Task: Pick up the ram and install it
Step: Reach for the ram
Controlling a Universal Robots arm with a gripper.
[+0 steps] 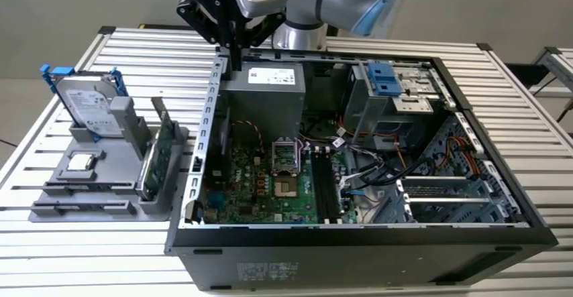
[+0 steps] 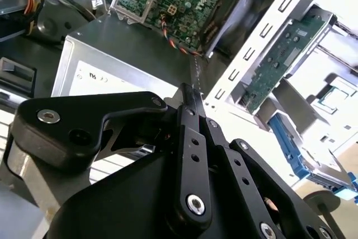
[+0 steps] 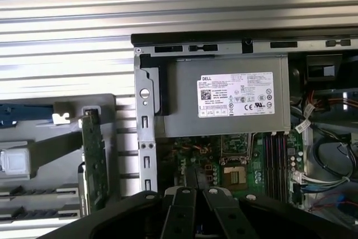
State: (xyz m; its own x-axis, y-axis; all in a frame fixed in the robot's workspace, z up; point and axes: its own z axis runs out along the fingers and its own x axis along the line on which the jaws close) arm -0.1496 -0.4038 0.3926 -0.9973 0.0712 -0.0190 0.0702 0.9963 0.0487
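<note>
1. Hovering toward the worktop's (image 1: 90, 263) far edge, the claw (image 1: 235, 68) hangs over the far wall of the case (image 1: 213, 116), just above the power supply (image 1: 264, 102).
2. Its fingers (image 2: 193, 138) are drawn tight together in both wrist views. Nothing juts past their tips, so I judge the claw closed and empty.
3. I cannot pick out the ram for certain. My best guess is one of the thin dark strips in the long slots (image 1: 85, 207) of the grey rack (image 1: 45, 215). The rack sits by the worktop's edge on the exterior view's left, well apart from the claw.
4. The sockets (image 1: 327, 183) inside the case look dark, and I cannot tell whether one is filled.
5. If the ram is in the rack, the step in hand is the reach. Doing it well means parting the fingers while the claw is high and coming down straight, in line with the stick's length.
6. The green card (image 1: 154, 166) stands upright just beside those slots, with the drive (image 1: 90, 102) beyond it. A slanted approach risks clipping either one.
7. So thin a board will likely flex. A light grip at the middle of its long upper edge and a straight lift should keep it from twisting.
</note>
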